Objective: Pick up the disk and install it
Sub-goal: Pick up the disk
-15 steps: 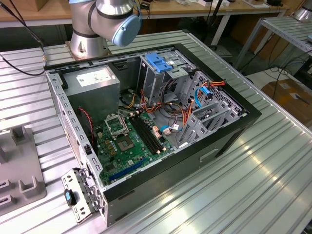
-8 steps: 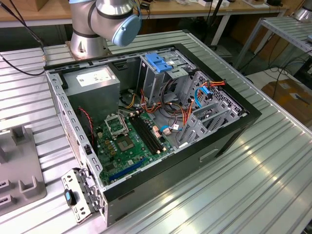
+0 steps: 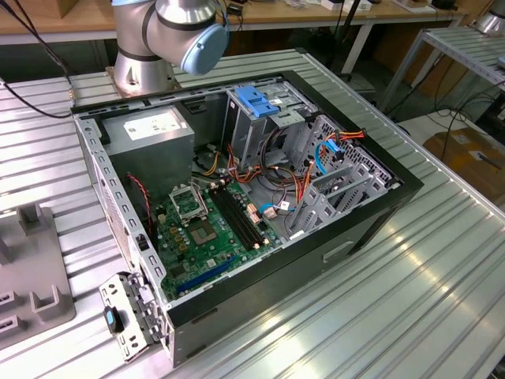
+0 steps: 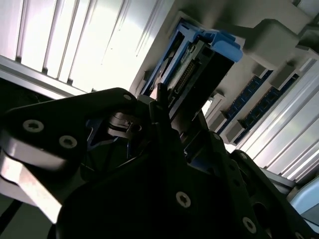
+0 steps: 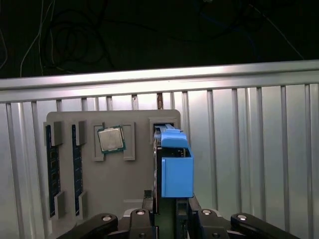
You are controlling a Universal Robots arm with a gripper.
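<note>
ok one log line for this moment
phase: pick | gripper: shut on the disk | disk: on edge, over the grey parts tray | install: not yet done

The open computer case [image 3: 347, 229] on the ribbed bench [image 3: 394, 316] was viewed obliquely from above, at some distance, in the exterior view. In the first wrist view the grey holder tray [image 5: 129, 194] was looked down upon past the pincer [image 5: 172, 214]; in the second wrist view it was seen from very close, along the pincer. The disk [image 5: 177, 169] and tray were shared by both wrist views.
</note>
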